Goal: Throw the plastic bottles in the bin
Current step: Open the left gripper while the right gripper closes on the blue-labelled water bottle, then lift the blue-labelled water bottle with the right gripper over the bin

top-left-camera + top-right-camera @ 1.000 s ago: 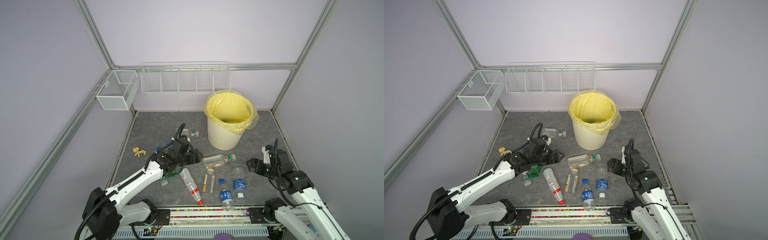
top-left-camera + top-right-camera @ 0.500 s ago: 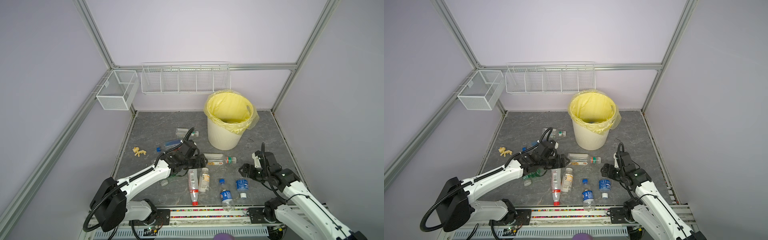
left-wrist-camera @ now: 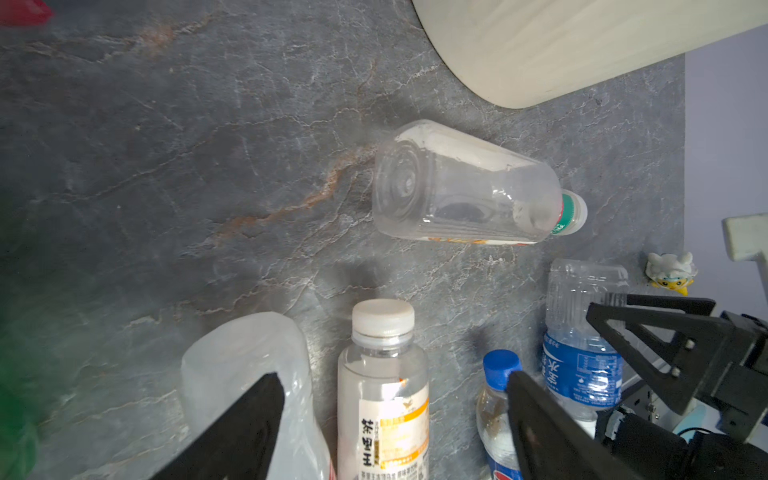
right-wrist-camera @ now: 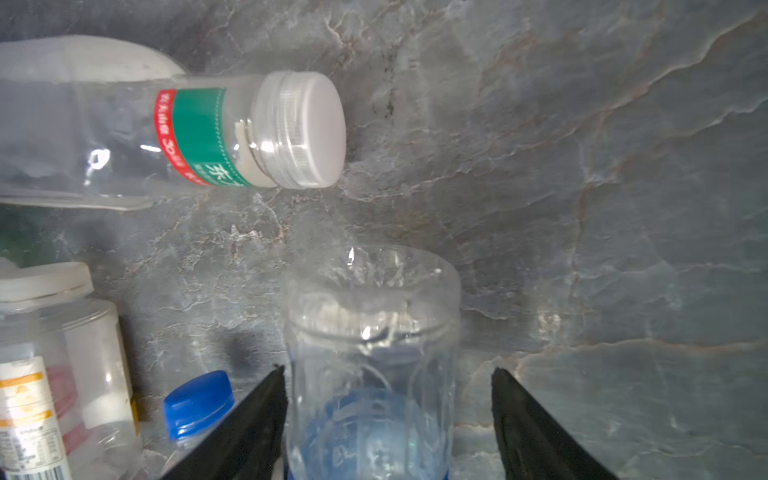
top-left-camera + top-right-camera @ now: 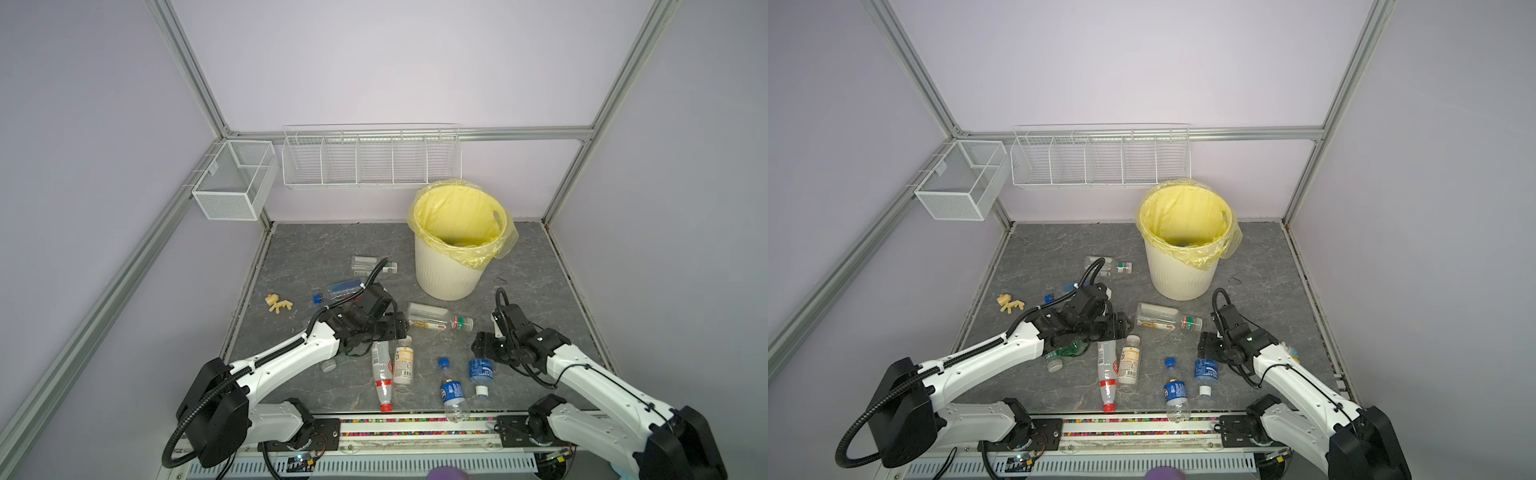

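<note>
Bottles (image 5: pixel 370 264) are scattered lying on the grey floor (image 5: pixel 316 245), in front of and left of the bin (image 5: pixel 446 274), which stands at the back right. None is held yet. At the far left, a small toy figure (image 5: pixel 278 302) is to be left alone.

Next, the left gripper (image 3: pixel 395 419) is seen low over two bottles lying side by side, with its jaws apart. The orange-label bottle (image 3: pixel 384 395) lies between them untouched, while one finger stands over the base of the red-cap bottle (image 5: pixel 381 374). For a clean pick, the jaws should be centred on the orange-label bottle alone. They should be lowered past its widest part before being closed, so that the neighbour is not pinched or rolled off.

Further right, a clear bottle with a green neck band (image 5: pixel 436 322) is not being reached for.

At the right, the right gripper (image 4: pixel 386 419) is set astride the blue-label bottle (image 4: pixel 370 353). Its jaws are open, with one finger on each side of the bottle. The thin wall will probably give, so a gentle grip near the middle is advised.

Compared with a second ago, both grippers have been brought forward and down onto their bottles. The red-cap and orange-label bottles have been shifted from a slant to lie nearly parallel.
</note>
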### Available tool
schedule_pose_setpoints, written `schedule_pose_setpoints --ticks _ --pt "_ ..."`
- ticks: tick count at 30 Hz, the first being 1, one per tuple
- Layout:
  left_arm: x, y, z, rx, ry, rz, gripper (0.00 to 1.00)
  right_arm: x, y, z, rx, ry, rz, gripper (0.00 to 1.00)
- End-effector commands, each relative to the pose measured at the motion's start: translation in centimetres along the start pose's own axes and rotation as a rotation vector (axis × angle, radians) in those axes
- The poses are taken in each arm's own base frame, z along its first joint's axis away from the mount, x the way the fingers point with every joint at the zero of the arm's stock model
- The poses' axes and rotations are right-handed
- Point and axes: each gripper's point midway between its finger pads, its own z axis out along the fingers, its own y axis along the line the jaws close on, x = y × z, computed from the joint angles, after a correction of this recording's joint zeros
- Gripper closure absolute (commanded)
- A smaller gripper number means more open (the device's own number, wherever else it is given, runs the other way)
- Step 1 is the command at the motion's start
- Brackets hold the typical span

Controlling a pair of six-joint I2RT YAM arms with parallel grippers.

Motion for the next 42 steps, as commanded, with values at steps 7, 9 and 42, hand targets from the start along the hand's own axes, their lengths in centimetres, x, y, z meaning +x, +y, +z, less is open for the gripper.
schedule_pose_setpoints --ticks 7,9,42 --pt "-1.4 0.1 -1.9 -0.038 -0.064 0.006 0.15 0.0 -0.4 0.5 0.025 -0.013 0.027 0.44" --pt "-1.5 0.6 -2.2 -0.057 -0.081 -0.013 0.15 -0.5 -0.3 -0.5 0.024 -0.039 0.030 0.46" --pt "-2.5 2.7 -6.0 -0.076 -0.221 -0.033 0.01 -15.6 8.6 -28.6 -0.166 -0.682 -0.120 0.46"
